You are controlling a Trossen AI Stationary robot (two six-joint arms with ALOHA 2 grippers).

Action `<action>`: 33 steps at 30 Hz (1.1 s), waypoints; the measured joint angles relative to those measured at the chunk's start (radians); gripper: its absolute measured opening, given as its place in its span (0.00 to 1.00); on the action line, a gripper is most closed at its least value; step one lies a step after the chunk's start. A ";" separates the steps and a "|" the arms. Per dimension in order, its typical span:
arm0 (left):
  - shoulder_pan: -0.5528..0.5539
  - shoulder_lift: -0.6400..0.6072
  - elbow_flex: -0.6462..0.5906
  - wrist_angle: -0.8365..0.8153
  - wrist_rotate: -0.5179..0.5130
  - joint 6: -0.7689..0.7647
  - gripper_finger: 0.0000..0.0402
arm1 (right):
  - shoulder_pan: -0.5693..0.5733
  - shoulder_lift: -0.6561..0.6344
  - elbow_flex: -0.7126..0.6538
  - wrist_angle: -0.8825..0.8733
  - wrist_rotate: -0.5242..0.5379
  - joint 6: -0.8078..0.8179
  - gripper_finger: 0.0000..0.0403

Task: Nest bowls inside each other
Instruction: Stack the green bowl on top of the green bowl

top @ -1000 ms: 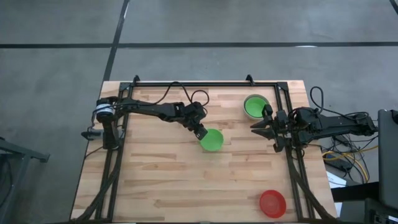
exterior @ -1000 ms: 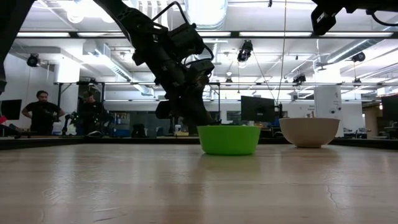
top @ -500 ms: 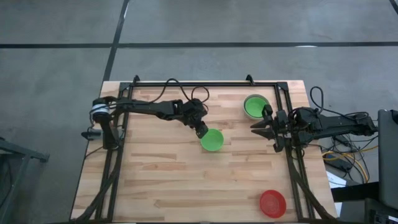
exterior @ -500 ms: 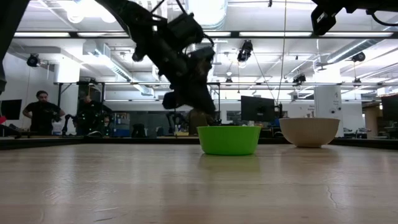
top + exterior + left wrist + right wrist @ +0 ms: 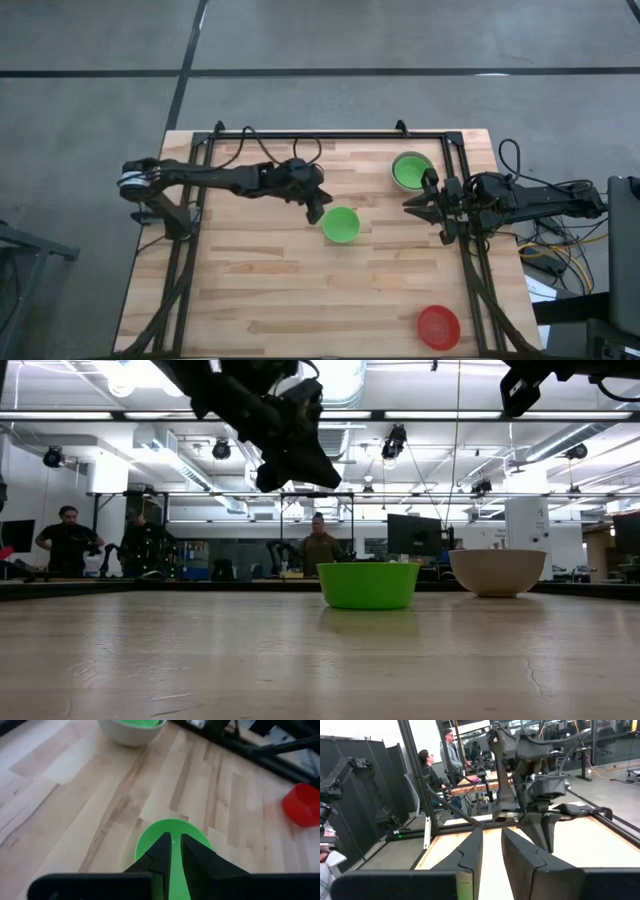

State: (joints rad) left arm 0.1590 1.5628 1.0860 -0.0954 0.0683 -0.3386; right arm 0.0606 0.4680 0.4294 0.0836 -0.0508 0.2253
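One green bowl [image 5: 340, 224] stands upright on its base near the table's middle [image 5: 368, 584] [image 5: 170, 825]. My left gripper [image 5: 320, 212] hangs above its left rim [image 5: 318, 470], clear of it, fingers almost together and nothing between them [image 5: 175, 845]. At the far right a pale grey-white bowl [image 5: 411, 183] stands on the table with another green bowl [image 5: 410, 170] nested in it. A red bowl [image 5: 438, 326] sits at the near right corner. My right gripper [image 5: 408, 203] waits raised by the right edge, fingers slightly apart and bare [image 5: 491, 840].
A black metal frame [image 5: 330, 133] runs along the table's far, left and right edges. Bare wood lies between the green bowl and the red bowl. People stand in the room beyond the table [image 5: 65, 540].
My left gripper has risen from the green bowl's left rim to well above it and tipped closer to level. The green bowl stays where it was on the table.
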 joint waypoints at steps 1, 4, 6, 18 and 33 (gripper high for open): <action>-0.004 -0.011 -0.022 0.034 -0.001 -0.003 0.11 | 0.000 0.000 0.000 -0.001 0.000 0.000 0.17; -0.013 -0.053 -0.101 0.152 -0.001 -0.006 0.09 | 0.000 0.000 0.000 -0.002 0.000 0.000 0.18; -0.013 -0.089 -0.154 0.213 -0.001 -0.007 0.08 | 0.000 0.000 0.000 -0.002 0.000 0.000 0.19; -0.012 -0.374 -0.491 0.427 -0.002 0.041 0.09 | 0.000 0.000 0.000 -0.002 0.000 0.000 0.19; 0.002 -0.693 -0.704 0.409 0.055 0.057 0.09 | 0.000 0.000 0.000 -0.001 0.000 0.000 0.19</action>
State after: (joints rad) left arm 0.1609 0.8695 0.3822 0.3135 0.1236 -0.2820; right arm 0.0608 0.4683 0.4294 0.0822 -0.0509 0.2253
